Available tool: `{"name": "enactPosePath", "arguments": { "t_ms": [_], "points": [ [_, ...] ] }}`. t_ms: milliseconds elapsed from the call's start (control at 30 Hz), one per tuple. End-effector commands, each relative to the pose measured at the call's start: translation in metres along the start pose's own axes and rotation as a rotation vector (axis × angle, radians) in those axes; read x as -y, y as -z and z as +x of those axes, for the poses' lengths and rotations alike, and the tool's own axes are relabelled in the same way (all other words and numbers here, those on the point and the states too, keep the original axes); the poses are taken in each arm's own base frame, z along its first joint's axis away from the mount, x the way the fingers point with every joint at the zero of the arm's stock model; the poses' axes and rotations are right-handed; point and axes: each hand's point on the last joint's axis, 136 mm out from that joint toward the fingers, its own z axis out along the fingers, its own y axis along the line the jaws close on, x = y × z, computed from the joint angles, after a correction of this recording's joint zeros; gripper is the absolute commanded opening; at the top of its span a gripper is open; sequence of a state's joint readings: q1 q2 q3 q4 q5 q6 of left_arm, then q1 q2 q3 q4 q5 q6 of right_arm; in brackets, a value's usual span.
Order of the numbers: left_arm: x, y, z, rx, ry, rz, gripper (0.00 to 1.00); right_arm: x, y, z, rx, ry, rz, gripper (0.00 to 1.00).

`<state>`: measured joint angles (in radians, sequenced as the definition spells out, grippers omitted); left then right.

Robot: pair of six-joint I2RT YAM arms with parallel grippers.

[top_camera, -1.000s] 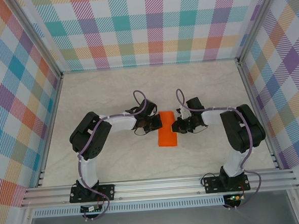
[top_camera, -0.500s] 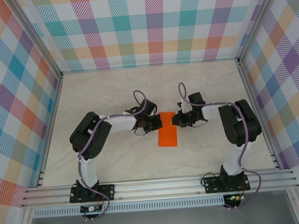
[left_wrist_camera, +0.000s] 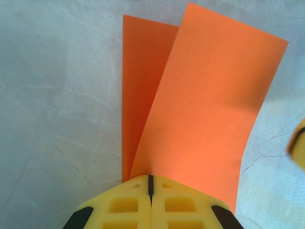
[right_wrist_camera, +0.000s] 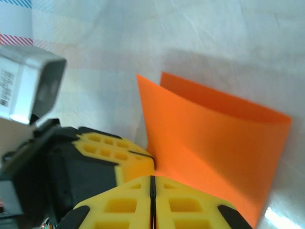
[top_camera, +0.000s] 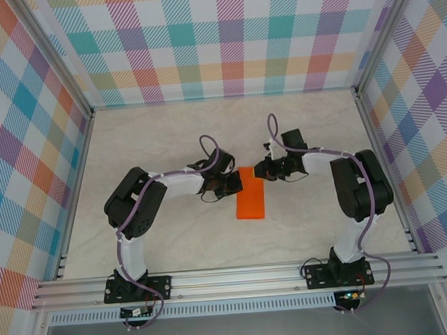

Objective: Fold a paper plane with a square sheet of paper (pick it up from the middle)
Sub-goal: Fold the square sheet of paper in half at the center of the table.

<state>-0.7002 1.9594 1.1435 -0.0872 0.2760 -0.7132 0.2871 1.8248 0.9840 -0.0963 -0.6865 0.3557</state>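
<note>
While both grippers are closed at its far end, one bright orange square sheet of paper (top_camera: 250, 202), folded in half, lies mid-table.
Top view: one sheet, two arms; left gripper (top_camera: 236, 186) and right gripper (top_camera: 261, 169) flank its far end on the pale marbled table (top_camera: 169, 140). Left wrist: fingers together at the sheet's edge; two layers counted, upper one lifted; whether paper is pinched, cannot tell. Right wrist: fingers together above the sheet; left fingertips touch its side edge.

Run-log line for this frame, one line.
square sheet of paper: folded over, top flap raised | left gripper: shut on it | right gripper: shut at its edge, hold unclear
</note>
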Motion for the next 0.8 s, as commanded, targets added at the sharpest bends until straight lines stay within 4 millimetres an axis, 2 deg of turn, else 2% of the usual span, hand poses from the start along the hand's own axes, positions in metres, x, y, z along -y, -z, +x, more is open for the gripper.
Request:
{"name": "enactPosePath", "arguments": {
  "t_ms": [0,167,267,367,567,633,767],
  "points": [
    [-0.048,-0.017,0.033,-0.099,0.016,-0.175,0.0,0.016,-0.008,0.001,-0.022,-0.013,0.007,0.08],
    [-0.049,-0.017,0.035,-0.101,0.016,-0.18,0.0,0.042,-0.017,0.016,-0.042,-0.052,0.058,0.08],
    [-0.049,-0.017,0.034,-0.101,0.017,-0.179,0.0,0.049,-0.019,0.021,-0.053,-0.063,0.072,0.08],
    [-0.05,-0.017,0.035,-0.104,0.015,-0.185,0.0,0.043,-0.016,0.016,-0.052,-0.059,0.066,0.09],
    [-0.051,-0.017,0.036,-0.105,0.014,-0.188,0.0,0.007,0.001,-0.013,-0.013,0.003,0.004,0.09],
    [-0.052,-0.017,0.036,-0.107,0.015,-0.188,0.0,0.008,0.001,-0.019,-0.01,0.008,0.009,0.09],
    [-0.051,-0.017,0.036,-0.103,0.014,-0.186,0.0,0.026,-0.006,-0.021,-0.021,-0.027,0.033,0.09]
  ]
}}
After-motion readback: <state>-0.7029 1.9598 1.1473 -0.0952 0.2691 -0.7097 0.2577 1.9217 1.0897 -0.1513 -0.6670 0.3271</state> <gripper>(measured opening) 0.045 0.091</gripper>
